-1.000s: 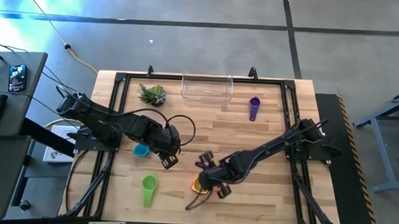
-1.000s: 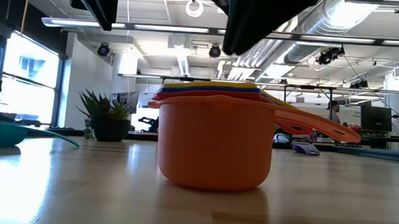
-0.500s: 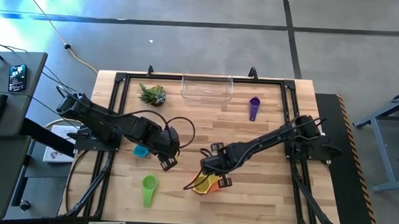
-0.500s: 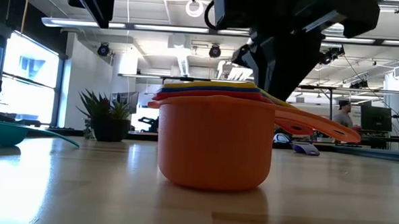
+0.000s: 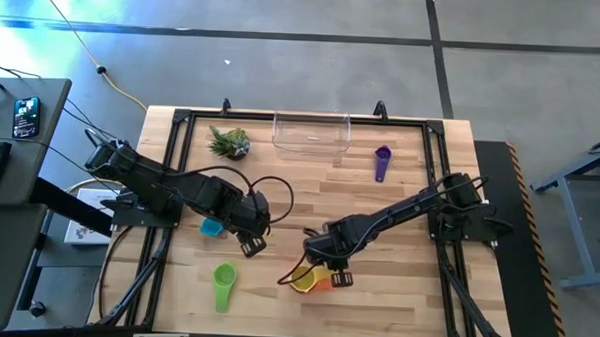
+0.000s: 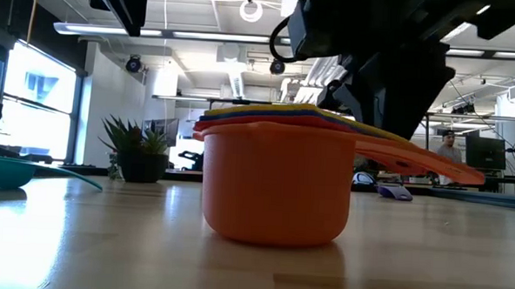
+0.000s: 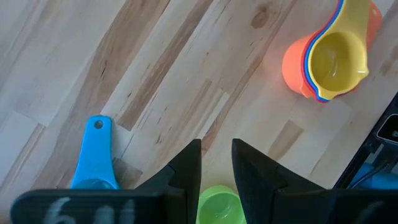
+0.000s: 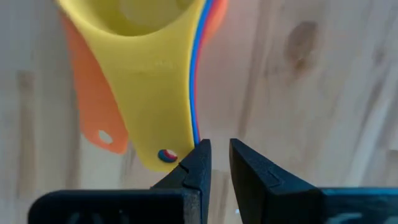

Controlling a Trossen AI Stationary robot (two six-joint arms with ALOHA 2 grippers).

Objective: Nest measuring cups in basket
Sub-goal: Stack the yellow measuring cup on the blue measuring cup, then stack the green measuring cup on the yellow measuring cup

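A nested stack of cups [image 5: 306, 280], orange outermost with red, blue and yellow inside, stands on its base near the table's front middle, as the low view shows [image 6: 278, 180]. My right gripper [image 5: 328, 271] is low beside the stack's handles, fingers a little apart with nothing between them [image 8: 221, 155]. My left gripper [image 5: 252, 244] hangs narrowly open [image 7: 216, 162] between the light blue cup [image 5: 213, 227] and the green cup [image 5: 223, 278]. The purple cup [image 5: 382, 161] lies right of the clear basket [image 5: 311, 132], which sits at the far edge. My right gripper meets the stacked handles' edge near their free end [image 8: 195, 142] with the tip of one finger [image 8: 203, 155]. It comes slanting down from the table's right and far side. The stack rests on the table, its handles sloping slightly downward.
A small spiky plant [image 5: 229, 142] stands left of the basket at the far edge. The left arm's cable loops over the table's middle [image 5: 279, 193]. Bare wood lies between the stack and the basket. Black frame rails border the table.
My right gripper has moved a little to the right from above the stack, turned about, and come down beside the handles. The stack has shifted slightly, its handles swinging and dipping a little.
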